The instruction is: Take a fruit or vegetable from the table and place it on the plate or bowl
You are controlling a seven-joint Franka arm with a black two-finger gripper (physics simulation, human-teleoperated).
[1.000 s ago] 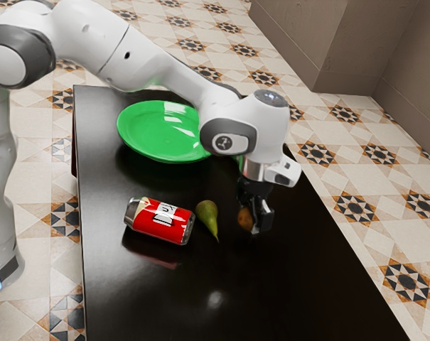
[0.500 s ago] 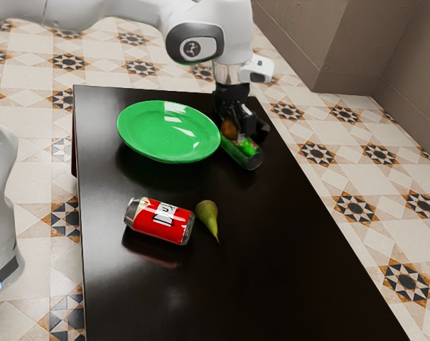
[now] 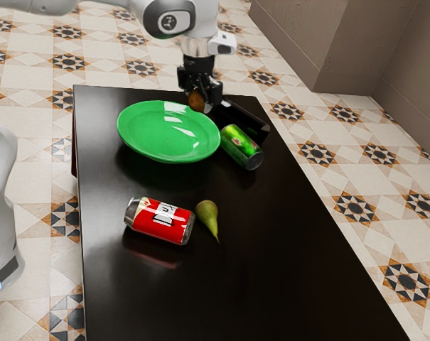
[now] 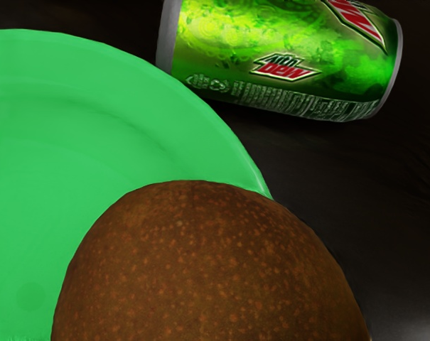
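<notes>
My black gripper point(image 3: 197, 98) is shut on a brown kiwi point(image 3: 196, 101), held in the air over the far right rim of the green plate point(image 3: 158, 131). In the wrist view the kiwi point(image 4: 207, 266) bulks large just under my hand, with the green plate point(image 4: 72, 170) beneath and beside it. A green pear point(image 3: 209, 216) lies on the dark table point(image 3: 271, 270) near the middle, its stem pointing toward the front edge.
A green soda can point(image 3: 242, 146) lies on its side just to the exterior view's right of the plate, also seen as the green can point(image 4: 286, 53) past the plate rim. A red soda can point(image 3: 159, 220) lies beside the pear. The table's far edge runs just behind my gripper.
My arm lifted the kiwi from the table near the pear and carried it back and toward the exterior view's left, past the green can, to above the plate's rim.
</notes>
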